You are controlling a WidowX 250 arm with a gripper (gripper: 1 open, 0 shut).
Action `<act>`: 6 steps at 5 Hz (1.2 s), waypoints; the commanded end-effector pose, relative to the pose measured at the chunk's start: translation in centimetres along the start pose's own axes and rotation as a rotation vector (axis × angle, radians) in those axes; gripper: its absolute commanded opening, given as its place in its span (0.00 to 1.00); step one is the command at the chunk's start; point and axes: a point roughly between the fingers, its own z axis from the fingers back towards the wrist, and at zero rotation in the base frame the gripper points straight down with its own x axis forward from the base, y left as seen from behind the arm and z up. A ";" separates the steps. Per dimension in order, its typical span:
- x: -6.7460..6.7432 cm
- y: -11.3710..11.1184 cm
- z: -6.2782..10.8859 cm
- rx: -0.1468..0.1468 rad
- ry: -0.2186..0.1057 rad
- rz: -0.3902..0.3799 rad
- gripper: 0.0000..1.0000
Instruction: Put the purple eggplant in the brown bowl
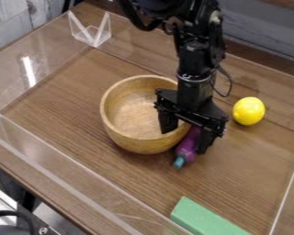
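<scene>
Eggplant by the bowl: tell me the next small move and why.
Probably close the fingers on the purple eggplant, then lift. The gripper is down over it, fingers on either side, and the eggplant lies on the table against the outside of the brown bowl, not in it. Whether the grip is already firm, I cannot tell.
</scene>
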 end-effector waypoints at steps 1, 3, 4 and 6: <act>-0.7 -0.8 -1.8 -0.002 0.062 -0.011 1.00; -0.8 -1.1 -1.8 0.000 0.079 -0.006 1.00; -0.9 -1.3 -1.9 0.000 0.087 -0.003 1.00; -1.1 -1.6 -1.9 0.001 0.102 0.003 1.00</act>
